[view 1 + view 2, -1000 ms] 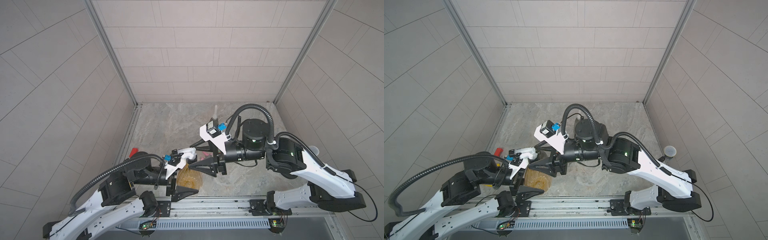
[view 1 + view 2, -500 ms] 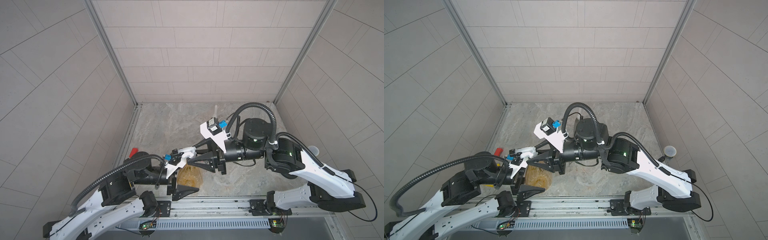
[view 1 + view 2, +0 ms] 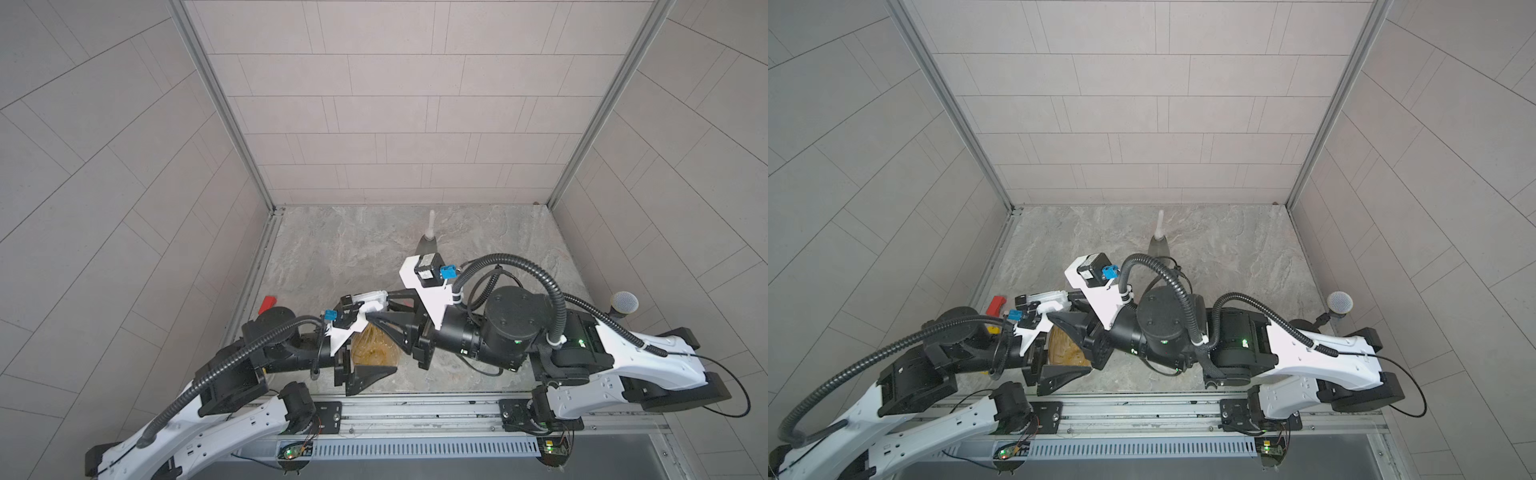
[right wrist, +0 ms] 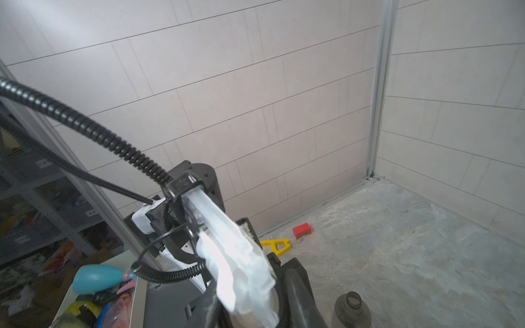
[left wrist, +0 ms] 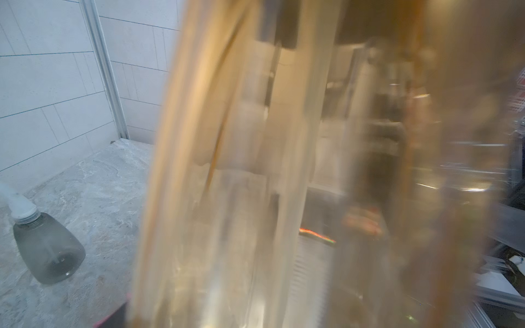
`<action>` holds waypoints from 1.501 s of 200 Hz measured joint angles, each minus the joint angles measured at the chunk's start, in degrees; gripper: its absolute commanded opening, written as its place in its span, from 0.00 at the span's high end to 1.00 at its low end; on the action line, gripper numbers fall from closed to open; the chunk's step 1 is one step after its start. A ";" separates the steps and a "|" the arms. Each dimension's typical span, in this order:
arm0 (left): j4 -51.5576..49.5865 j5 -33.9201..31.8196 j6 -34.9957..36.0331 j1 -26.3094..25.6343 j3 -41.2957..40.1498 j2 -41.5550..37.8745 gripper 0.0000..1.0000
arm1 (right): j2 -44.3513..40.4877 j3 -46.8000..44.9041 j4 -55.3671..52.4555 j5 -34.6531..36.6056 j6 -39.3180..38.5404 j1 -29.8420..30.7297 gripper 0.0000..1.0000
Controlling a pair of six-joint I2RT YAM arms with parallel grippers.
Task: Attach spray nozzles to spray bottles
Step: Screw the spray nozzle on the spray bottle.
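The white spray head [image 4: 241,272] sat on top of the amber bottle [image 3: 375,348], at the near edge of the counter [image 3: 332,249] and a little left of its middle. The right end effector [image 3: 379,305] reached in from the right and gripped the spray head; in the right wrist view its two dark fingers pressed on the white plastic from either side. The left end effector [image 3: 1068,350] came in from the left and was closed on the body of the amber bottle, holding it upright. The bottle filled most of the left wrist view as a blurred golden wall. A grey bottle [image 5: 48,247] stood alone near the back of the counter, well apart from the arms, with a white head already on its neck. A second grey bottle [image 4: 352,311], its neck open and bare, stood on the counter just beside the right end effector, seen only in the right wrist view. A red block [image 3: 267,303] lay by the left wall, with a yellow piece [image 4: 277,246] near it.
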 measured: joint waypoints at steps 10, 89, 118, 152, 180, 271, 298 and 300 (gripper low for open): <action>0.09 -0.52 -0.11 0.04 -0.15 0.00 1.00 | -0.11 -0.83 0.92 1.38 -0.04 0.46 0.46; 3.17 6.69 -3.30 0.42 -0.50 -0.15 1.00 | -8.74 -3.32 0.70 -33.57 -4.76 -19.08 0.28; 4.48 11.56 -4.63 0.42 -0.50 0.79 1.00 | -6.27 -2.25 1.03 -47.63 -5.09 -21.05 0.31; 5.05 15.82 -5.62 0.42 -0.50 2.27 1.00 | -3.26 -2.25 0.52 -55.34 -6.12 -21.07 0.40; 5.27 17.66 -5.68 0.42 -0.50 3.13 1.00 | -2.67 -2.25 0.68 -57.61 -5.99 -21.22 0.48; 6.08 18.03 -5.99 0.42 -0.50 3.06 1.00 | -2.05 -2.40 2.40 -57.68 -4.94 -21.66 0.83; 5.70 15.47 -5.68 0.39 -0.48 2.78 1.00 | -2.23 -3.02 3.32 -55.71 -4.46 -21.38 0.90; 5.68 15.13 -5.62 0.39 -0.48 2.73 1.00 | -2.25 -3.04 3.32 -55.36 -4.42 -21.29 0.90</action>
